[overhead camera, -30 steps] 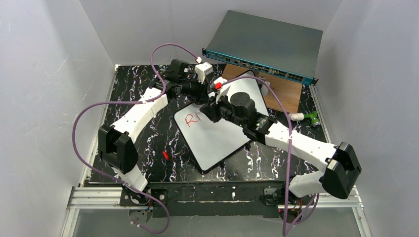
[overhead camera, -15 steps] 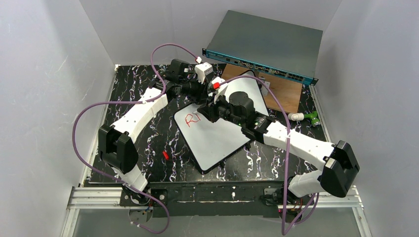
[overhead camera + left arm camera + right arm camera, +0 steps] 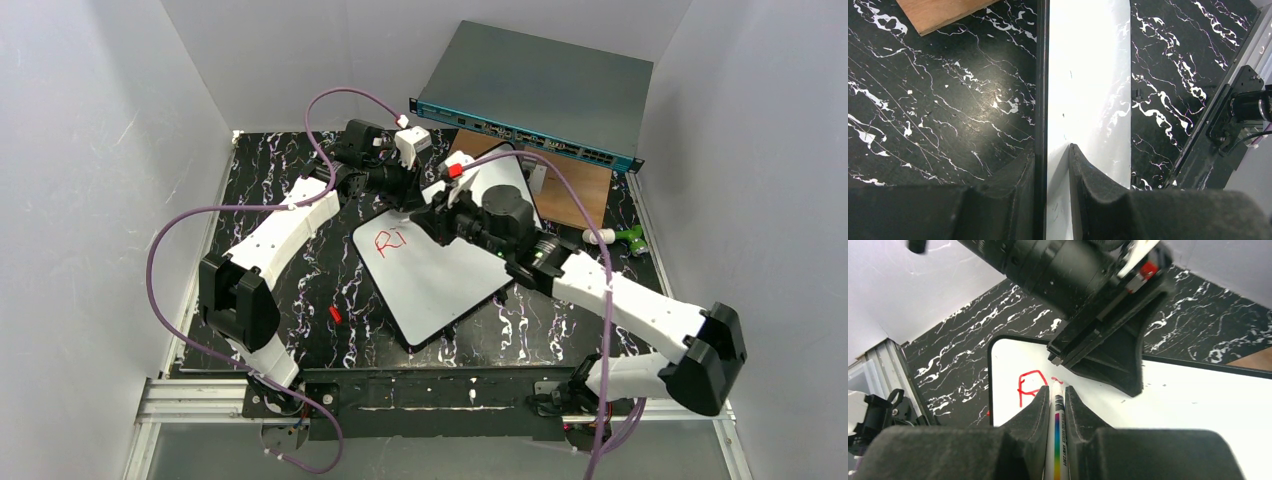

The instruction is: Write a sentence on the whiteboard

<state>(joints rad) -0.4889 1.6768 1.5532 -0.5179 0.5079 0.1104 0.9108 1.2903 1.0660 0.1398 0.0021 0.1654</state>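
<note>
Sentence (image 3: 388, 241): only "Ri" in red, near the far-left corner of whiteboard (image 3: 440, 285). Board is tilted and skewed, mid-table (image 3: 300, 260).

Step in hand, prob.: first word, 2nd letter.

Right gripper (image 3: 1057, 390) pinches marker (image 3: 1057, 440), tip down by the "R"; contact w/ board can't be confirmed.

Left gripper (image 3: 1053, 152) clamps the board's far edge, jaws narrow, steadying it.

Next move likely needs tip shifted right for "s", light even pressure, and a firm left clamp so the board doesn't slide.

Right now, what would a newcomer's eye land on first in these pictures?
The red letters near the left corner of the whiteboard, mid-table. The right claw grips a marker with its tip at them, while the left claw clamps the board's far edge.
</note>
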